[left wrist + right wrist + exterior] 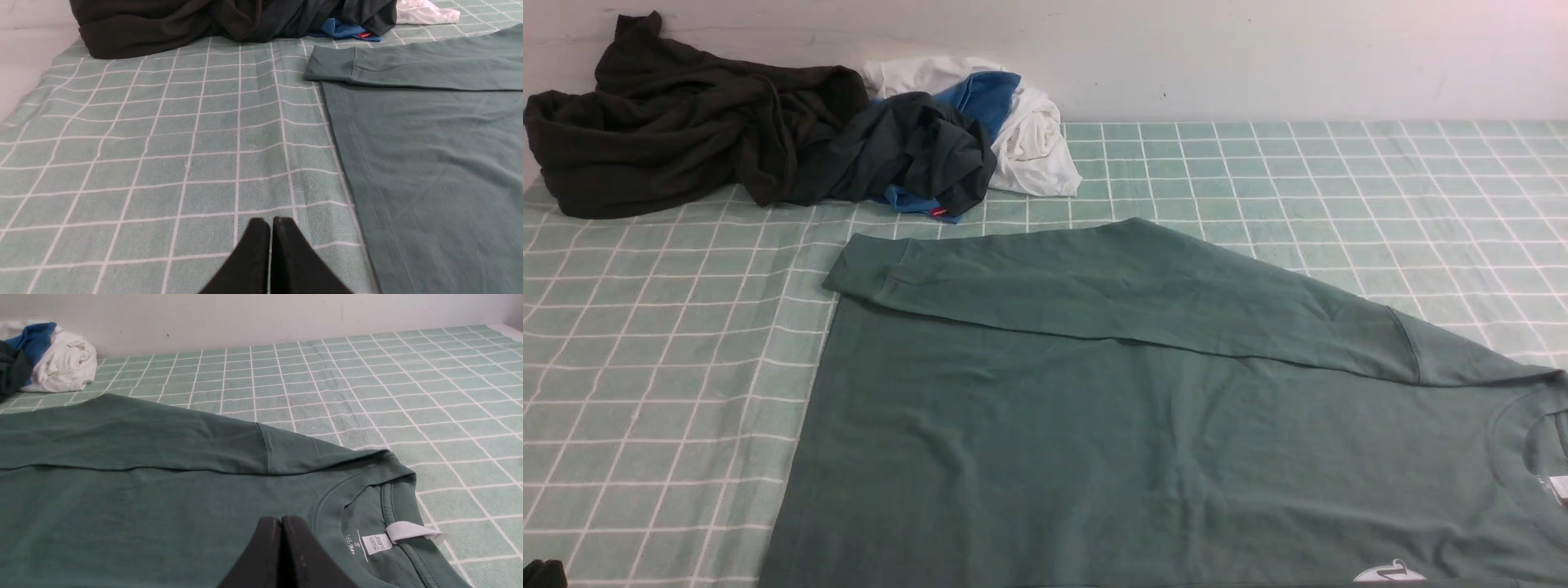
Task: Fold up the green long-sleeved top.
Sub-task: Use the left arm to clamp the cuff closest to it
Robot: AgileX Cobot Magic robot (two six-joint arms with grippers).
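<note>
The green long-sleeved top [1143, 425] lies flat on the gridded cloth, its neck at the right and its hem at the left. One sleeve [1094, 286] is folded across the body, cuff at the far left. The white neck label [412, 533] shows inside the collar. My left gripper [271, 221] is shut with nothing in it, above the bare cloth beside the top's hem [359, 163]. Over the top's chest, just short of the collar, my right gripper [282, 519] is also shut and empty. Neither gripper's fingertips show in the front view.
A blackish dark-green garment [686, 122] is heaped at the back left, with white [1029, 139] and blue [984, 94] clothes bunched next to it by the wall. The pale green white-gridded cloth [645, 351] covers the surface.
</note>
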